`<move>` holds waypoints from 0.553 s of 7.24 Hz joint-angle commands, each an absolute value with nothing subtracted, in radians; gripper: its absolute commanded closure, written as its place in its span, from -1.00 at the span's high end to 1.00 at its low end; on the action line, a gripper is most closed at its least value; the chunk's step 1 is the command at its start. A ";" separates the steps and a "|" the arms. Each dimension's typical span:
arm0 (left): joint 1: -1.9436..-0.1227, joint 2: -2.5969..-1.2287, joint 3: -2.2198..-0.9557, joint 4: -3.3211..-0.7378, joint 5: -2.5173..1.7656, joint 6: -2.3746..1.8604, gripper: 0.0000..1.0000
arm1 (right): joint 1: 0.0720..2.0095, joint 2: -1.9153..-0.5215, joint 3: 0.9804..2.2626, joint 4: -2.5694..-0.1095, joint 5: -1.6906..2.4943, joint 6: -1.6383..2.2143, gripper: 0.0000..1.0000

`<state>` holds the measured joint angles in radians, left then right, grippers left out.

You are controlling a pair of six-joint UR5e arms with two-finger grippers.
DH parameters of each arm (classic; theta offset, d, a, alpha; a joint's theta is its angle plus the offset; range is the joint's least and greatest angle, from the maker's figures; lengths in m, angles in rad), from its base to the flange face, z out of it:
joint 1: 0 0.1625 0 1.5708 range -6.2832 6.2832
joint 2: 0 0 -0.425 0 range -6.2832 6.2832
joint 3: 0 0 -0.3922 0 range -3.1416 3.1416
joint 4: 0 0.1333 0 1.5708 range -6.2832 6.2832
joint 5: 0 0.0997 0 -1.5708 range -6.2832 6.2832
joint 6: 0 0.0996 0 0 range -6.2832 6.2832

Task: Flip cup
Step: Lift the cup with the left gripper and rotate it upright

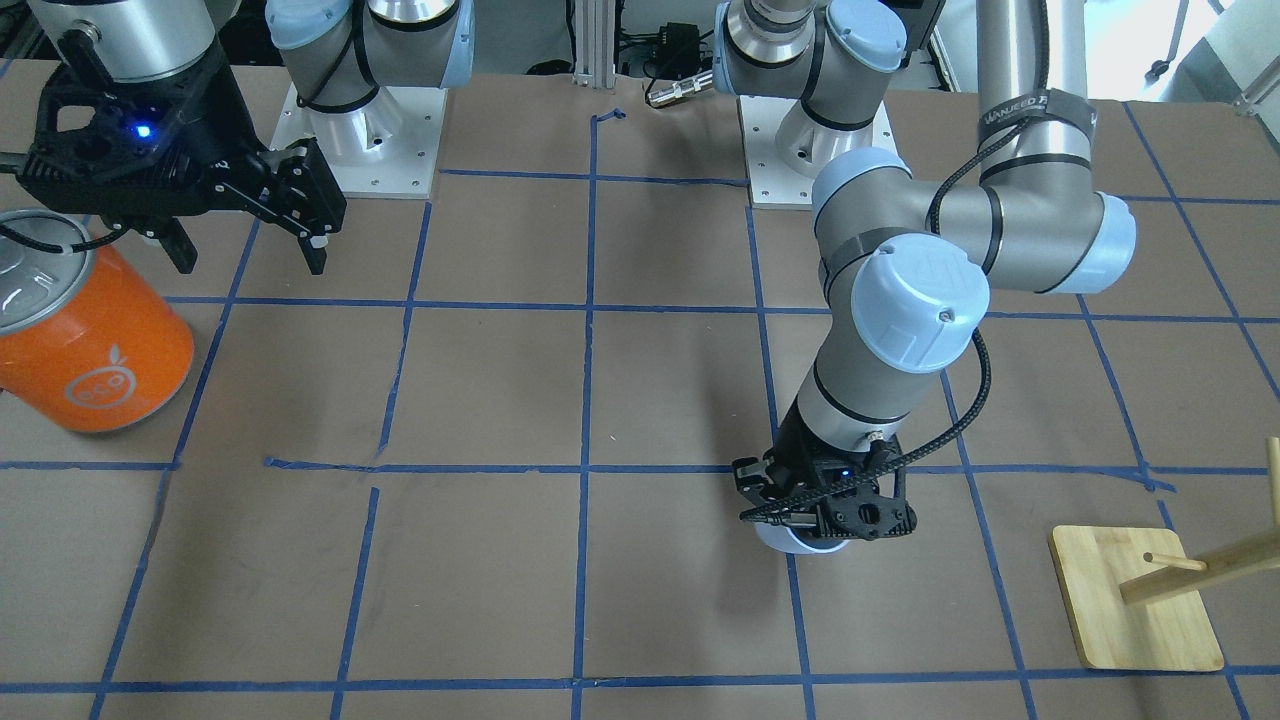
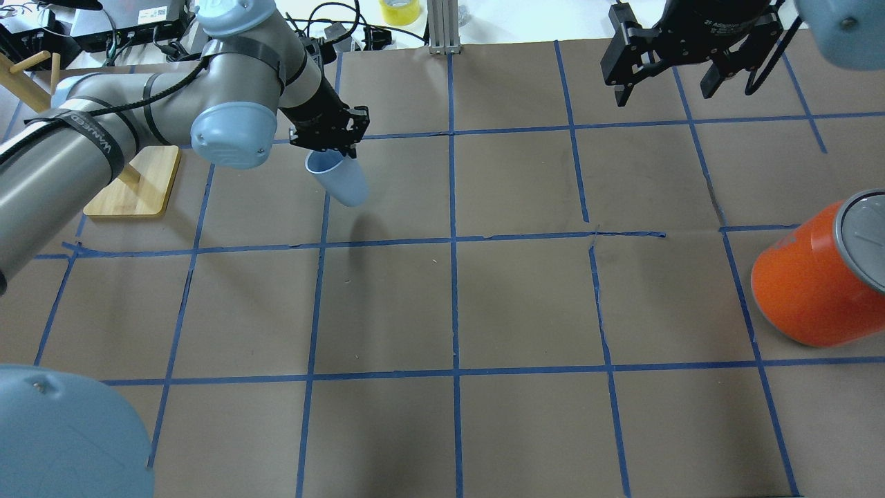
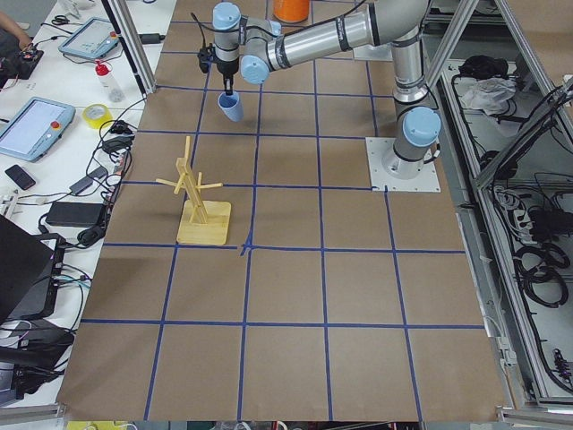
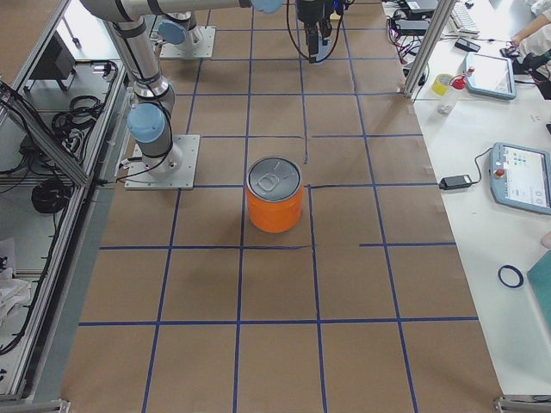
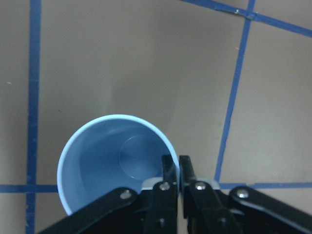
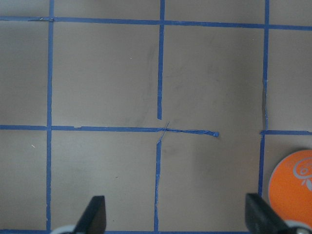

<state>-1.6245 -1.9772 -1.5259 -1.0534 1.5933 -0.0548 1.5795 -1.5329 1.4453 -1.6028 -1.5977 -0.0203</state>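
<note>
The table (image 2: 525, 304) is the big thing here, brown board marked off into squares with blue tape. The left arm (image 2: 138, 131) stretches a long way out over it, towards the side away from the robot's base. The right arm (image 1: 120, 40) also reaches far out from its own mount, with its wrist pointing down at bare board.

An orange can (image 2: 802, 290) with a silver lid stands upright on the robot's right half of the table. It is well apart from everything else, and its edge just shows in the corner of the right wrist view. On the left side stands a wooden peg rack (image 3: 199, 202) on a flat square base.

The cup (image 2: 339, 178) is under the left arm's wrist, near the rack and on the side of it towards the table's middle. It hangs mouth up and base down. From its shadow on the board it looks lifted clear of the table.

The left claw (image 5: 178, 163) is clenched on the cup's rim. One finger (image 5: 168, 170) is inside the blue wall and the other is just outside it, with only the wall between them. The right claw (image 6: 174, 204) is spread wide with nothing between its fingers, hovering above the tape lines near the can.
</note>
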 commanded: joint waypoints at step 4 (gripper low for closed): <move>-1.519 -2.017 -1.537 -0.991 1.715 0.144 -1.00 | 1.583 -1.537 1.447 -1.540 -1.611 0.048 1.00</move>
